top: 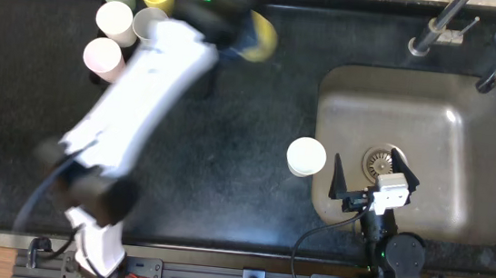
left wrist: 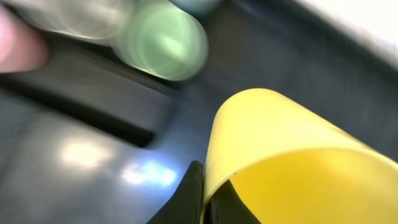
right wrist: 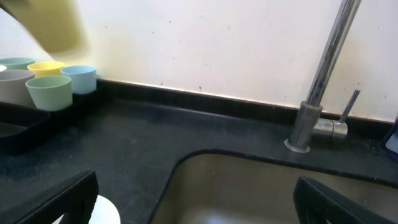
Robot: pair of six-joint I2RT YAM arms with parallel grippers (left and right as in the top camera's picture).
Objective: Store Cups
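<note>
The sink (top: 468, 133) is set into the right part of the counter (top: 228, 155), with the faucet (top: 436, 34) behind it by the wall. A lone cup (top: 306, 156) stands on the counter just beside the sink's left rim. The right gripper (top: 371, 174) hangs over the sink, near the drain (top: 380, 159). A cluster of cups (top: 118, 17) stands on a tray (right wrist: 25, 127) at the counter's back left; to their right the left gripper (left wrist: 202, 198) clasps another cup (left wrist: 280, 155) by its rim

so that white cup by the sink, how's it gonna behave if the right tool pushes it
The white cup looks small and plain, so it is probably light and rigid. It stands right at the sink's rim, so a nudge could tip it in. Its round wall would likely roll once down.
</note>
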